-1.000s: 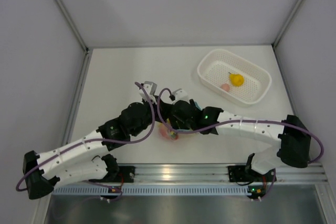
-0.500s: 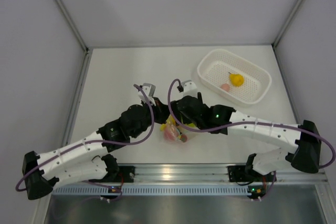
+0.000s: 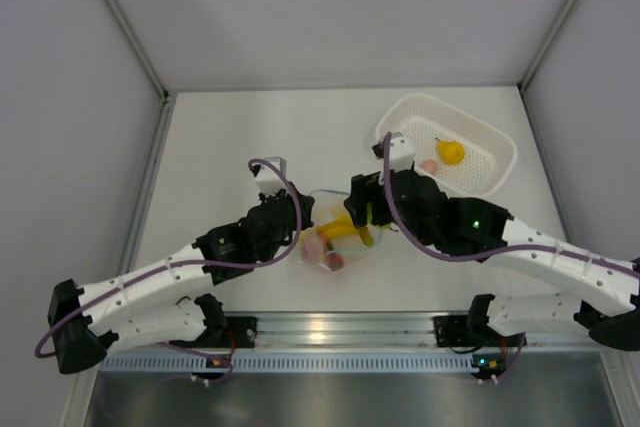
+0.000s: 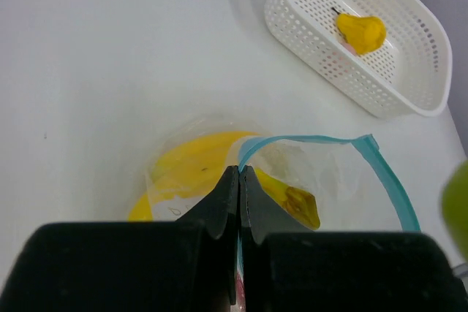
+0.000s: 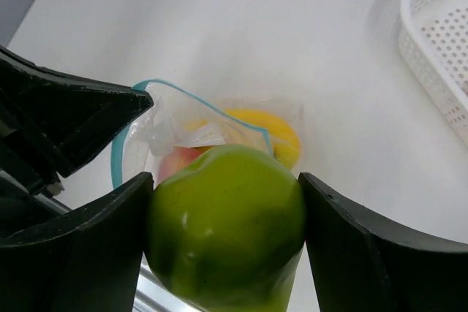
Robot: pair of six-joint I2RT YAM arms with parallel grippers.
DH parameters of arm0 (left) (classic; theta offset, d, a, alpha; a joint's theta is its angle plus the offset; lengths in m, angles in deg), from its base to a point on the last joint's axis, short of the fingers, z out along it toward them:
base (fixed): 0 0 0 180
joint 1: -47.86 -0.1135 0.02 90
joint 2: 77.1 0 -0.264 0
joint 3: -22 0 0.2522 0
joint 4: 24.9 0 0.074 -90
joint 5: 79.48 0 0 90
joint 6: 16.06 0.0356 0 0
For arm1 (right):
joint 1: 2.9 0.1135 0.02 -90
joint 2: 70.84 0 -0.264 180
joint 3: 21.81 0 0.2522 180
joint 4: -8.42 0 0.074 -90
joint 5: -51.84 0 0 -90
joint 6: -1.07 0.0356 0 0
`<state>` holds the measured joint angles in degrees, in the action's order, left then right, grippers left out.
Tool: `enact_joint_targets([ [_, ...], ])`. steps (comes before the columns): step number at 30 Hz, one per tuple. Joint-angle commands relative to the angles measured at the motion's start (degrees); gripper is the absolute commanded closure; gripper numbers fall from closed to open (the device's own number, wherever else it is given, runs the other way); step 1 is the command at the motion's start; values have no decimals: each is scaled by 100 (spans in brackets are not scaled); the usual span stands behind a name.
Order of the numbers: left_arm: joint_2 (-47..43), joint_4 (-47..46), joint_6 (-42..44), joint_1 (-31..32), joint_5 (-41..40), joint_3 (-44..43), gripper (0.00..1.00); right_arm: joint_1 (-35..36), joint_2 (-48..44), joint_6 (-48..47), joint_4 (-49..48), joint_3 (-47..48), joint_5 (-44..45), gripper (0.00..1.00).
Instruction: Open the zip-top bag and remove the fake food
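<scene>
White table (image 3: 230, 137) carried a perforated basket (image 3: 497, 175) at far right. Near centre lay the zip-top bag (image 3: 335, 237), mouth open, with the left gripper (image 4: 239, 173) clenched on its blue zip strip. Just right of the mouth, the right gripper (image 5: 227, 180) grasped the green pear (image 5: 227, 239). In the bag sat the banana bunch (image 4: 197, 166); in the basket, a yellow fruit (image 3: 450, 152).

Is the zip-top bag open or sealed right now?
Open: the blue strip of the zip-top bag gapes in a loop, the left hand pinching one lip, banana visible inside.
</scene>
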<state>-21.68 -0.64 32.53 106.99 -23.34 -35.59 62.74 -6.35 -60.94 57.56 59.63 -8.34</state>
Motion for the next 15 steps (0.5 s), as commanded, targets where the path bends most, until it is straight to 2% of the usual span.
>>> enact_joint_targets([
  [1,13,355,-446,10,-822,-371,100,-262,-472,-241,259,386,314,68],
  [2,22,426,-525,10,-945,-406,100,-437,-542,-337,233,360,244,68],
  [5,30,532,-640,19,-1086,-556,100,-1639,-560,-635,163,255,-89,68],
  [6,30,541,-675,19,-1104,-617,100,-2339,-421,-689,110,220,-56,68],
  [9,74,558,-667,10,-1157,-846,100,-3439,17,-891,-109,184,-99,67],
  [15,188,593,-623,2,-1464,-1118,100,-4594,1334,-1181,-716,438,-258,64],
])
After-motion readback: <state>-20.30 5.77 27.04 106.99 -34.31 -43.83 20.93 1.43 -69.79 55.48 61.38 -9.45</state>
